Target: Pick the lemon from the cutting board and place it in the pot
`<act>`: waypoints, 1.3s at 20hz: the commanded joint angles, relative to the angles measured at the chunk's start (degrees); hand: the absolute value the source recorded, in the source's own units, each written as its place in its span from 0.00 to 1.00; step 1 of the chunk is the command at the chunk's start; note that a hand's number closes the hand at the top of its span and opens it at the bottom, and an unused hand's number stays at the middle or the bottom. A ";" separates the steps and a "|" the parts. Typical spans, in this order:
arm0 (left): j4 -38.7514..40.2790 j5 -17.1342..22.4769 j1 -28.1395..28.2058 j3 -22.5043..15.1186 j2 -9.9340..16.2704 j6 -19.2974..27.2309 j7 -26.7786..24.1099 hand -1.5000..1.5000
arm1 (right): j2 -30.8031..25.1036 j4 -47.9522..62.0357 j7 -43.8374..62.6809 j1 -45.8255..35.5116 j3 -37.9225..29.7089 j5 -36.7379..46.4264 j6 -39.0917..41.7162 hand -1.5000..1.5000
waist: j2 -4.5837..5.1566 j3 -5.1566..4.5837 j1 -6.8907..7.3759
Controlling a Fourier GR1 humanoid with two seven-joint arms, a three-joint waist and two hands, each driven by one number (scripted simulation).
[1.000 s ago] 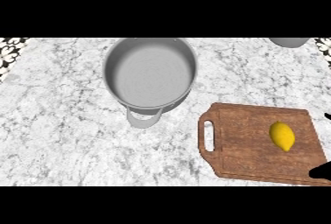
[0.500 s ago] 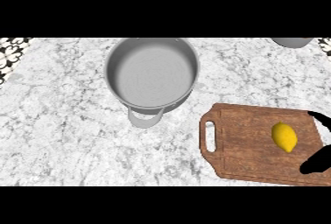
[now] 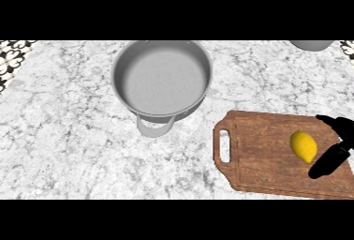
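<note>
On the cutting board [image 3: 269,159] lies the lemon [image 3: 303,146]. Just beside it, the right hand [image 3: 335,149] spreads open fingers. Well apart stands the pot [image 3: 162,79].

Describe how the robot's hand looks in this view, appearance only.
Only the right hand shows, at the view's right edge over the cutting board. It is plain black, with slender, rounded fingers and no visible markings or cables. No forearm is in view, and the left hand does not show.
</note>
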 commanded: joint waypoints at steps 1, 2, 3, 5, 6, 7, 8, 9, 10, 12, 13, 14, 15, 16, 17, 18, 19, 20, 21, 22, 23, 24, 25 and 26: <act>-6.79 1.61 -14.95 5.91 -2.34 3.34 -3.66 0.50 | 2.27 2.71 4.55 -2.74 1.80 0.38 0.92 0.00 | -0.10 0.37 -1.35; -6.97 0.64 -14.47 5.37 -2.51 3.83 -4.28 0.50 | 2.09 2.33 5.88 -3.48 2.19 0.12 1.69 0.00 | -0.40 0.27 -1.45; -6.03 1.29 -14.57 5.71 -2.83 3.57 -4.60 0.50 | 2.06 3.44 4.64 -3.09 2.04 -0.50 2.08 0.00 | -0.36 0.28 -1.96; -5.25 1.55 -14.60 5.65 -3.37 3.58 -4.44 0.50 | 2.60 4.39 5.40 -4.60 2.99 0.13 2.06 0.00 | -0.29 0.23 -1.81; -6.24 1.31 -14.03 5.66 -2.81 3.47 -4.37 0.50 | 1.71 5.61 4.94 -4.15 2.82 0.01 2.65 0.00 | -0.36 0.33 -2.21; -5.74 1.52 -14.62 6.86 -1.68 3.01 -4.49 0.50 | 4.23 5.88 6.10 -4.95 4.23 0.72 1.16 0.00 | -0.20 0.29 -1.72; -5.74 0.52 -13.89 5.65 -2.66 3.73 -5.09 0.50 | 2.73 5.87 5.50 -5.34 3.35 0.20 2.03 0.00 | -0.56 0.28 -2.37; -5.82 1.50 -13.52 5.83 -2.45 2.76 -5.20 0.50 | 4.14 7.46 6.38 -6.05 4.49 1.02 1.50 0.00 | -0.28 0.31 -1.40; -5.81 1.18 -14.09 6.06 -2.97 3.67 -4.98 0.50 | 3.61 7.63 4.79 -4.95 5.31 2.15 1.25 0.00 | -0.39 0.35 -2.39; -6.63 1.57 -14.52 6.61 -2.20 3.13 -4.37 0.50 | 4.48 8.78 4.90 -6.26 5.25 1.95 1.00 0.00 | -0.33 0.40 -2.58; -6.62 1.42 -13.94 6.59 -2.27 3.30 -4.75 0.50 | 4.53 10.47 5.00 -7.88 4.50 1.58 1.25 0.00 | -0.18 0.42 -1.65; -5.54 2.01 -14.50 6.99 -2.15 2.73 -4.56 0.50 | 4.25 10.19 4.50 -7.98 4.76 1.76 1.48 0.00 | -0.32 0.33 -2.56; -6.34 2.01 -13.34 7.37 -1.56 2.59 -5.41 0.50 | 6.05 10.40 5.57 -7.50 5.82 2.27 0.32 0.00 | -0.55 0.37 -2.13; -6.11 1.13 -14.08 5.78 -3.82 4.12 -4.63 0.50 | 4.40 11.03 4.23 -7.70 5.10 1.72 1.70 0.00 | -0.50 0.35 -3.20; -6.58 1.93 -13.62 6.96 -2.76 3.53 -4.59 0.50 | 4.61 11.85 3.91 -7.31 5.27 1.88 1.41 0.00 | -0.52 0.42 -3.19; -6.93 1.90 -13.94 6.39 -3.00 3.27 -4.23 0.50 | 6.54 11.50 4.62 -8.05 6.44 2.49 0.56 0.00 | -0.50 0.39 -3.05; -5.92 1.77 -13.42 6.70 -2.64 3.04 -4.92 0.50 | 6.95 12.75 5.16 -8.91 6.20 2.29 0.67 0.00 | -0.41 0.35 -2.49; -6.03 1.57 -13.77 7.20 -2.63 3.57 -5.08 0.50 | 6.69 13.23 4.25 -9.13 5.97 2.11 0.93 0.00 | -0.45 0.37 -2.81; -6.26 2.05 -13.16 7.47 -2.69 3.61 -4.56 0.50 | 6.84 14.02 3.05 -7.69 6.56 1.80 1.62 0.00 | -0.45 0.46 -3.16; -5.93 2.55 -13.33 7.79 -2.47 3.11 -4.49 0.50 | 6.78 13.38 2.56 -8.42 7.55 2.13 2.76 1.00 | -0.54 0.39 -3.15; -6.42 1.87 -13.33 6.86 -2.94 3.26 -4.99 0.50 | 7.26 13.16 1.81 -9.87 7.76 2.37 2.75 1.00 | -0.56 0.40 -2.80; -6.76 1.24 -12.93 6.51 -3.33 4.04 -4.54 0.50 | 7.20 12.67 0.97 -9.69 8.46 3.48 2.17 1.00 | -0.69 0.45 -3.13; -6.09 1.30 -13.66 7.04 -2.37 3.17 -4.86 0.50 | 7.13 13.84 0.13 -10.14 8.34 3.57 2.40 1.00 | -0.43 0.44 -3.26; -5.89 0.56 -12.39 6.51 -3.06 3.92 -5.95 0.50 | 7.42 13.21 0.44 -10.26 8.34 3.48 2.24 1.00 | -0.80 0.39 -3.17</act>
